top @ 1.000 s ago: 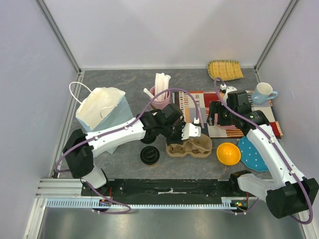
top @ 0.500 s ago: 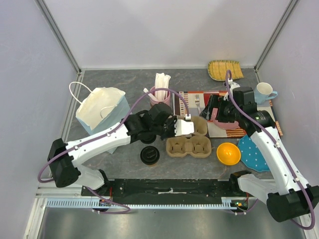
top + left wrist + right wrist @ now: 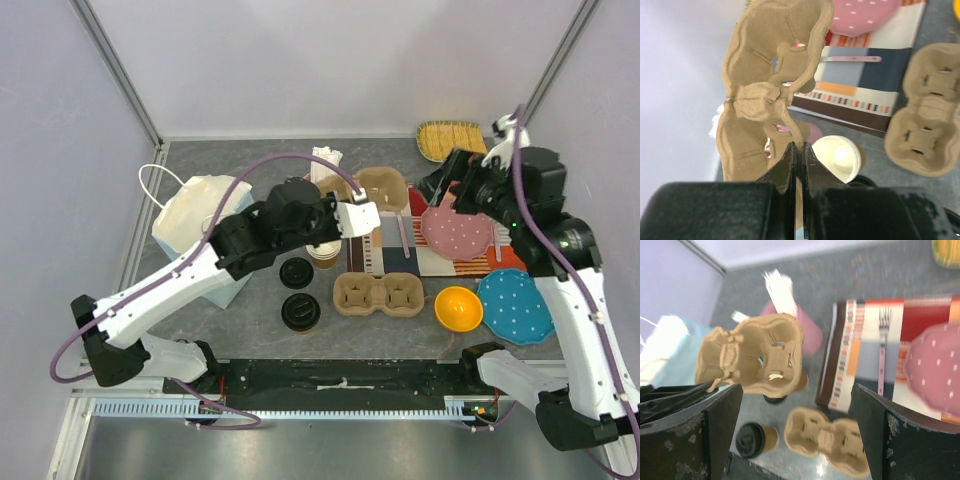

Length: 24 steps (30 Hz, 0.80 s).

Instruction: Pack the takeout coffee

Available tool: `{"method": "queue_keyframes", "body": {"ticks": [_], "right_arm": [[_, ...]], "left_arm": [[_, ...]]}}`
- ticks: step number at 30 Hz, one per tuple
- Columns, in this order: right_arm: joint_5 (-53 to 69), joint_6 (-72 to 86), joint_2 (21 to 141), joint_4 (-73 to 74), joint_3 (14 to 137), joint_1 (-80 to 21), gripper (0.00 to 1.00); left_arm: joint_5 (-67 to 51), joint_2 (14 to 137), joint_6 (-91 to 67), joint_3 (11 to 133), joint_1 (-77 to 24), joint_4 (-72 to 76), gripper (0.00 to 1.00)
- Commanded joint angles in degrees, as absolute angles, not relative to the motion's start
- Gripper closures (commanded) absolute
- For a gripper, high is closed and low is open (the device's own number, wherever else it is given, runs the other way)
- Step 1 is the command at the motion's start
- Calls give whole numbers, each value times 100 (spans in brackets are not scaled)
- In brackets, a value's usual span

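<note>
The takeout coffee (image 3: 300, 312), a brown paper cup with a black lid, stands at the front of the table, left of a cardboard cup carrier (image 3: 380, 295) that lies flat. It also shows in the right wrist view (image 3: 752, 439). My left gripper (image 3: 366, 207) is raised and shut on the edge of a second cardboard carrier (image 3: 383, 188), which hangs in the air (image 3: 770, 85). Below it stand an open unlidded cup (image 3: 837, 157) and a black lid (image 3: 296, 272). My right gripper (image 3: 450, 190) is open, empty and high above the placemat.
A white and blue paper bag (image 3: 205, 220) stands at the left. A pink holder of white sticks (image 3: 325, 180) is behind the carrier. A placemat (image 3: 395, 245) holds a fork and a pink plate (image 3: 455, 232). An orange bowl (image 3: 458, 308), a blue plate (image 3: 512, 305) and a woven tray (image 3: 452, 140) lie to the right.
My left gripper has lifted one carrier up and back off the other one, uncovering the open cup and black lid. My right arm has risen and moved back right, off the pink plate.
</note>
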State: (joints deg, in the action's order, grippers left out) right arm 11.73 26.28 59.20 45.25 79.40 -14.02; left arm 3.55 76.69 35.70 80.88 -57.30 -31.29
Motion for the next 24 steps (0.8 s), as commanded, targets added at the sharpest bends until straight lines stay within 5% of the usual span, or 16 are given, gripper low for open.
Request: {"method": "queue_keyframes", "body": {"ticks": [1, 14, 24], "right_arm": [[870, 2734, 5836, 4237, 9060, -1371, 2], [1476, 2751, 6363, 3657, 8790, -1380, 2], [1679, 2576, 6565, 3595, 8684, -1380, 2]], "left_arm": [[1238, 7243, 3692, 8586, -5581, -3436, 98], [1740, 6768, 3402, 10124, -3668, -4762, 98], [-365, 6838, 2506, 10108, -995, -5941, 98]]}}
